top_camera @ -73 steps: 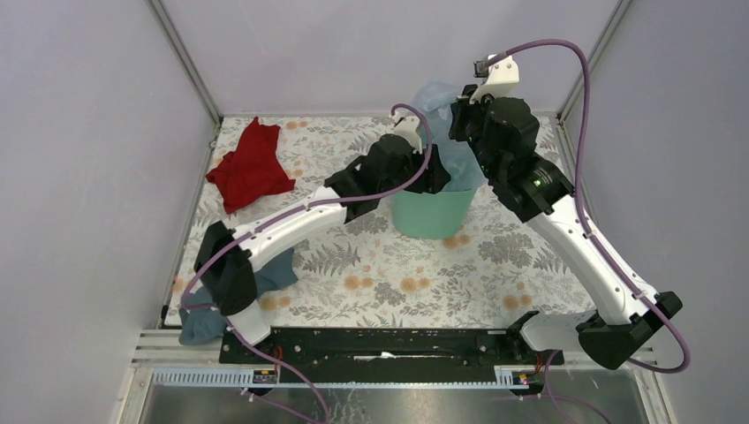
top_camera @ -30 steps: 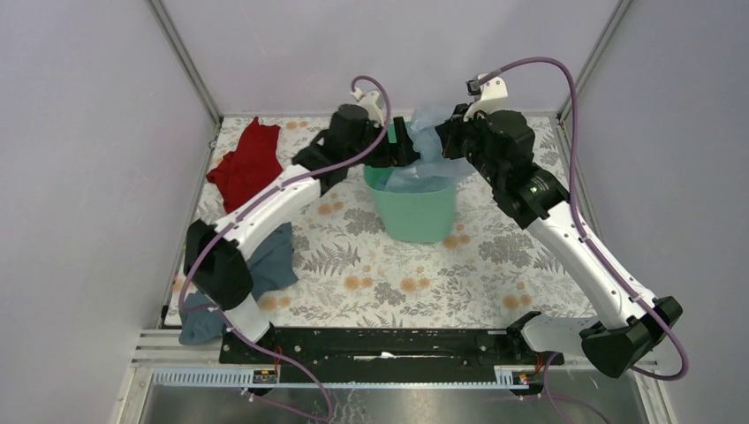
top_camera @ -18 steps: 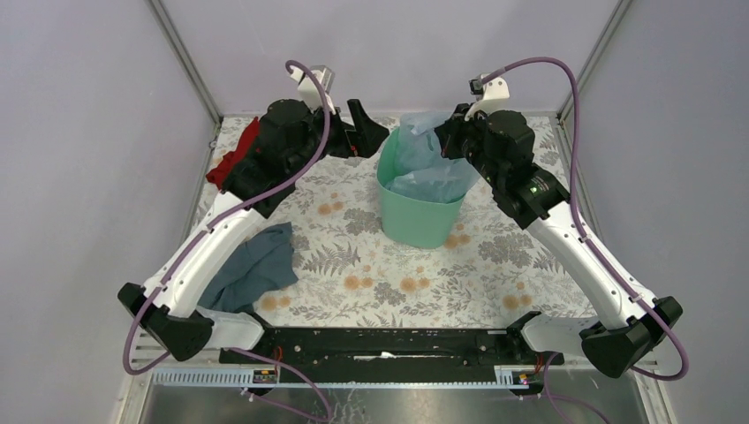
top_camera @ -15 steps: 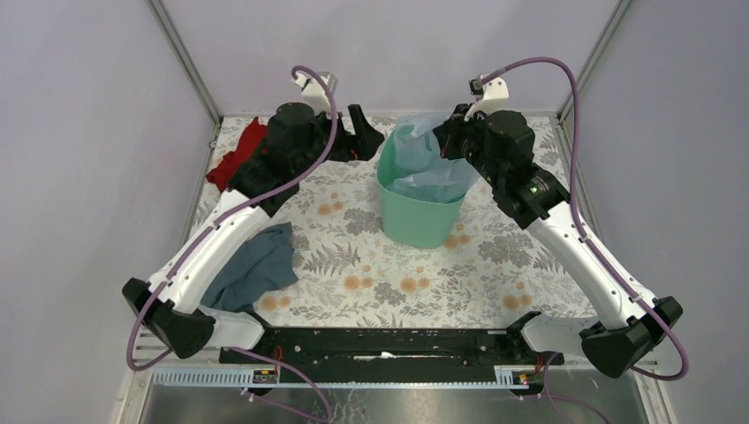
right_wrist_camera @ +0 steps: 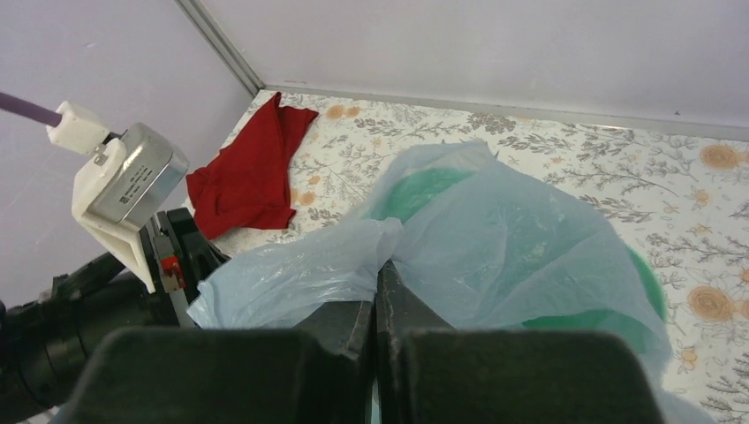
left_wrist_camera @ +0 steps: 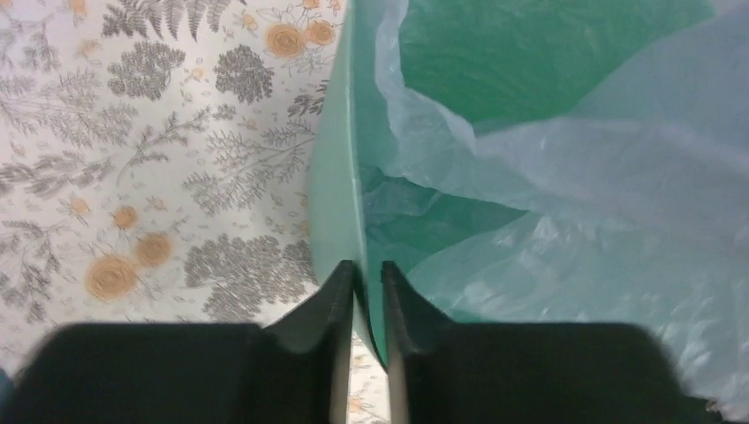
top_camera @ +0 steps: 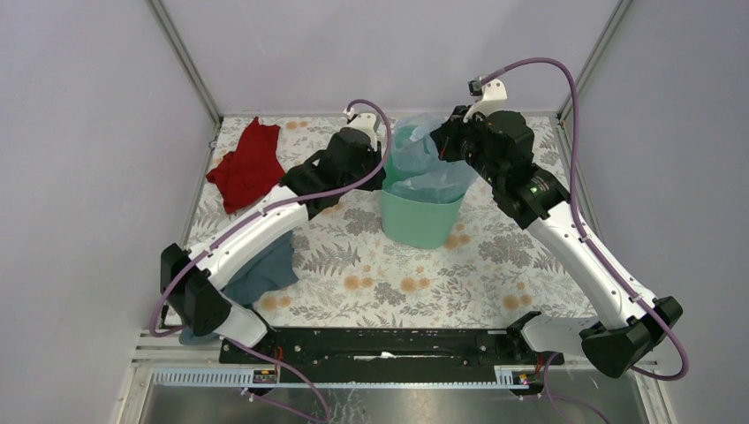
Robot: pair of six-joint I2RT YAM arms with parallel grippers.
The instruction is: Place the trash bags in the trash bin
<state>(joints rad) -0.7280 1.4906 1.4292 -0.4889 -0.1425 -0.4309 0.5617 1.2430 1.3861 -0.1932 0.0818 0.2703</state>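
Pale-blue, crinkly: pinches the trash bag [right_wrist_camera: 495, 238] with the right gripper [right_wrist_camera: 375, 283], fingers pressed together on the film, the rest billowing ahead and slumping into the trash bin [top_camera: 424, 221] below. Clamps the left gripper [left_wrist_camera: 364, 291] over the bin's wall, one finger inside, one outside. Bunched film crowding the mouth just right of those fingers. Red cloth [top_camera: 250, 168] well off to the left gripper's left, grey-blue cloth [top_camera: 261, 269] back under its arm.

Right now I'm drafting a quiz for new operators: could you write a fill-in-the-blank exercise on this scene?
The right gripper, pinching the thin translucent pale-blue plastic bag, has its jaws ___. One finger of the left gripper sits outside the wall of the mint-green plastic bin, the other ___ it. The crumpled cloth in the far-left corner of the table is ___.
Missing: shut; inside; red.
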